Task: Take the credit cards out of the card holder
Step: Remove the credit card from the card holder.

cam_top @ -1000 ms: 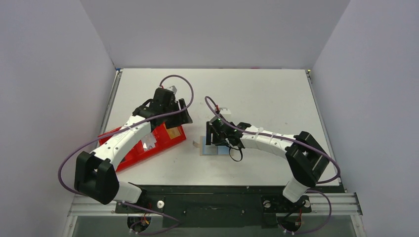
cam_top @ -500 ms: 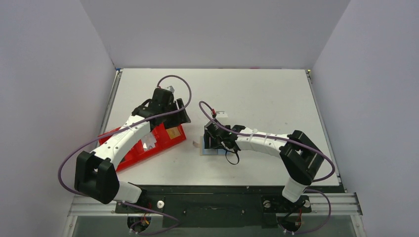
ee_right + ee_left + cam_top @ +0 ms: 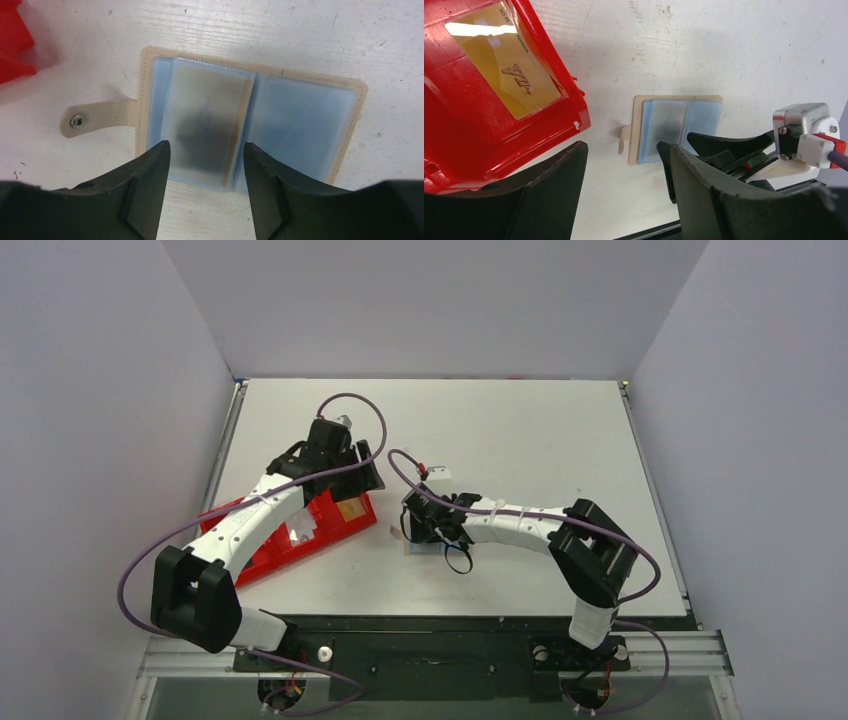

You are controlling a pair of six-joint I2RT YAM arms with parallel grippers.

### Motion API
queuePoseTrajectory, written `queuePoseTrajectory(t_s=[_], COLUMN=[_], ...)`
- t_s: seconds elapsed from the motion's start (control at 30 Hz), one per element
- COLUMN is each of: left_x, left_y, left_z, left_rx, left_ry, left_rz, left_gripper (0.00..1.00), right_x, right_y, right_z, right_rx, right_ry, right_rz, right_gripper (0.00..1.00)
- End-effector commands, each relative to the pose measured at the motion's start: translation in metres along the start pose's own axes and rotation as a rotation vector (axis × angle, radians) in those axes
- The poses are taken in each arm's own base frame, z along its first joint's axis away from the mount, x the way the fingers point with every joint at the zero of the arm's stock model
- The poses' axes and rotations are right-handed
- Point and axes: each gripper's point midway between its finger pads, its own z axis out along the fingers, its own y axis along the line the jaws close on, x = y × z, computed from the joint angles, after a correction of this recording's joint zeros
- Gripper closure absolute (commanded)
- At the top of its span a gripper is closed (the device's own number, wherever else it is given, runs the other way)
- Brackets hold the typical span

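A white table is seen, with a red tray laid on its left side. The left gripper is held part open by the tray's edge, with nothing in it. The right gripper is held open and empty just above the card holder, which is spread flat on the table beside the tray. A gold card is laid in the tray.

The card holder has a matt beige stitched leather-like cover, a shiny metal snap stud, and smooth cloudy plastic sleeves. The red tray is glossy plastic, the gold card in it shiny with glare, the white bench matt and scuffed.
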Motion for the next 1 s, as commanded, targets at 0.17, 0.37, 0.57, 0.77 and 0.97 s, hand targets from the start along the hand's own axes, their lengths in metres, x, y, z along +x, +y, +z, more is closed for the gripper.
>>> queuePoseTrajectory(t_s=[0.17, 0.37, 0.57, 0.77, 0.97], left_x=[-0.006, -0.006, -0.003, 0.0, 0.011], left_y=[0.0, 0.0, 0.002, 0.003, -0.004], left_z=[-0.001, 0.001, 0.002, 0.005, 0.012], left_rx=[0.001, 0.0, -0.001, -0.002, 0.011], left_ry=[-0.026, -0.023, -0.015, -0.001, 0.031], left_rz=[-0.004, -0.005, -0.007, -0.007, 0.002], left_gripper=[0.41, 0.4, 0.4, 0.41, 0.44], right_x=[-0.006, 0.002, 0.01, 0.017, 0.019], right_y=[0.004, 0.001, -0.011, -0.027, -0.027], right_z=[0.008, 0.015, 0.02, 0.025, 0.028], right_rx=[0.039, 0.06, 0.085, 0.073, -0.054], right_ry=[-0.021, -0.004, 0.018, 0.038, 0.055], right_rz=[-0.041, -0.064, -0.07, -0.029, 0.051], right_gripper=[0.48, 0.48, 0.59, 0.75, 0.96])
